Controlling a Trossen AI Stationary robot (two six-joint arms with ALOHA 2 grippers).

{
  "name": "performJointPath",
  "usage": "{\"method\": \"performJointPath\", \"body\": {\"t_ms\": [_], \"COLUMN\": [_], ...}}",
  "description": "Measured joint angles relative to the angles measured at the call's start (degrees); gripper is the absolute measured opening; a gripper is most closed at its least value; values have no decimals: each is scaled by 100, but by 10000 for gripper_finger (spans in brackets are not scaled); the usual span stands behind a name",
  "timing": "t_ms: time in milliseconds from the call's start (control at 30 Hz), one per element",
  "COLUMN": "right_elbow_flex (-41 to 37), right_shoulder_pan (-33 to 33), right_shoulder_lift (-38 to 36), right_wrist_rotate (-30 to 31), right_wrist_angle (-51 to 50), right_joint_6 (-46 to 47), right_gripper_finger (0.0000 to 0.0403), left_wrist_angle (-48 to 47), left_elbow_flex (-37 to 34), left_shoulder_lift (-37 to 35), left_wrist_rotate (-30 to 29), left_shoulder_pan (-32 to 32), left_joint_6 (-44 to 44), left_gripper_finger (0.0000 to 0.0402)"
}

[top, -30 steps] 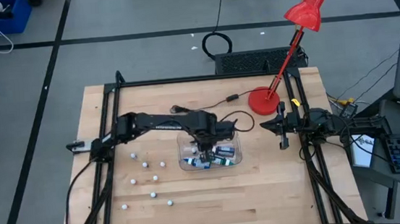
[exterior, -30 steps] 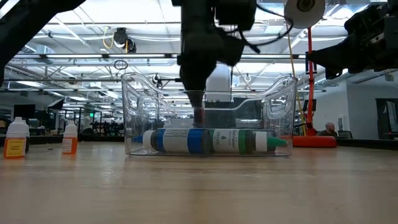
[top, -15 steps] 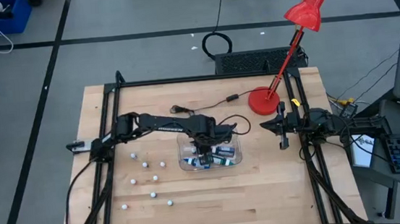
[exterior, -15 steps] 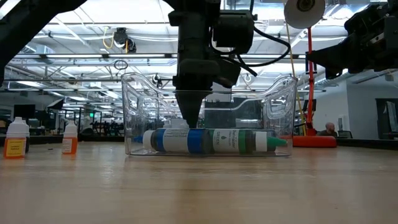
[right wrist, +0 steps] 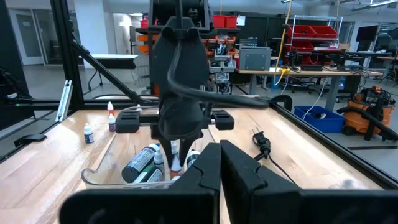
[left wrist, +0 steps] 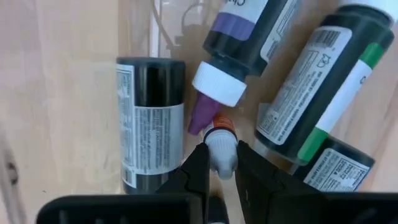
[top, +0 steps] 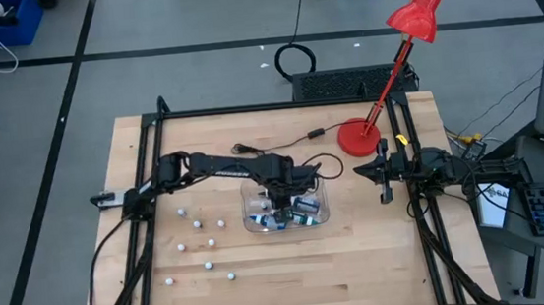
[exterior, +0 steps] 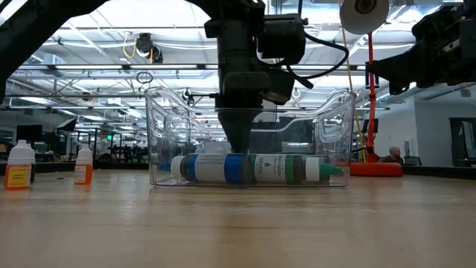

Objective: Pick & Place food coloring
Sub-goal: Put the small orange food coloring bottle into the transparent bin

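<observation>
My left gripper (left wrist: 221,163), low inside the tub (top: 321,210), pinches a small orange-necked bottle (left wrist: 221,144) by its white cap. I should release gently. Right gripper (top: 386,196) waits closed.

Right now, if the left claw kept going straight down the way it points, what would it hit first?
The left gripper already clamps a small white-capped bottle. Straight ahead lies the purple tip of a bigger bottle, apparently touching it, then the floor of the clear tub. Depth is hard to judge.
</observation>
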Motion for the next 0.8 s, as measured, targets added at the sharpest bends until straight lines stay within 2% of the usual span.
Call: {"method": "performJointPath", "body": {"t_ms": [333, 700, 800], "right_elbow_flex": [2, 0, 1], "right_shoulder_pan": [1, 1, 1], "right_shoulder_lift": [0, -2, -1], "right_wrist_rotate": [0, 0, 0], "right_wrist_angle": [2, 2, 1], "right_joint_6": [2, 2, 2], "right_gripper_finger": [0, 0, 0], "left_wrist_angle": [89, 66, 66], "left_elbow_flex": [0, 2, 2], "left_shoulder_lift": [0, 0, 0], "left_wrist_rotate": [-106, 147, 142], "left_shoulder_pan": [224, 140, 124], "left_joint_6": [-48, -51, -87], "left_gripper_finger": [54, 54, 81]}}
